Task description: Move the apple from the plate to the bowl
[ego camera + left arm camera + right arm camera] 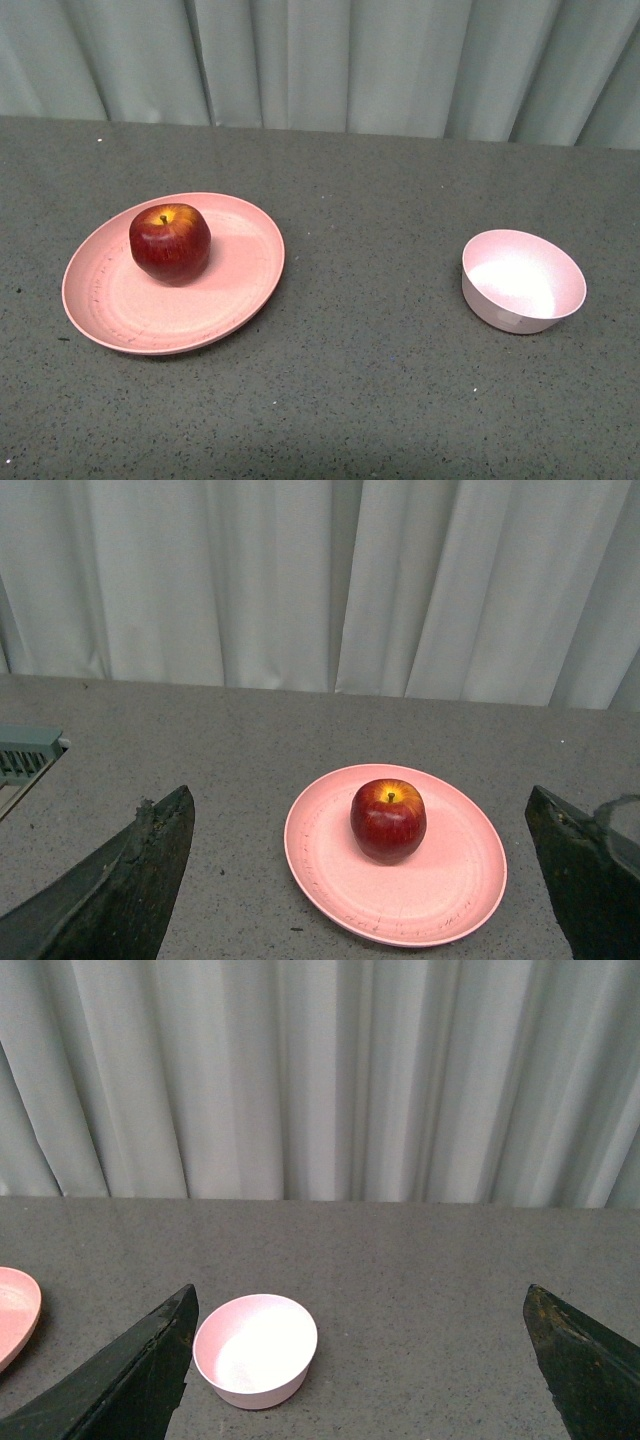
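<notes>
Front view. A glossy dark red apple (170,243), yellow-orange around its short stem, is shown upright on a wide, shallow salmon-pink plate (230,285), about midway between the plate's left and right edges. A small, deep pale pink bowl (495,308) with a whitish inside is seen well apart from the plate, toward the robot's right, and nothing is held in it. Both vessels are set on a speckled grey tabletop (380,390), which is backed by a pale pleated curtain (350,60).

Left wrist view. The left gripper (360,793) is shown with its jaws spread wide and nothing gripped. Its two dark fingers (140,880) are seen at opposite sides of the frame, with the plate and apple framed between them and farther off; neither is touched. A pale green ridged object (25,755), cut by the frame edge, cannot be identified.

Right wrist view. The right gripper (360,1290) is likewise shown fully parted and holding nothing. The bowl is seen beyond the fingers (130,1380), close to one of them, untouched. A sliver of the plate's rim is visible at the frame edge.
</notes>
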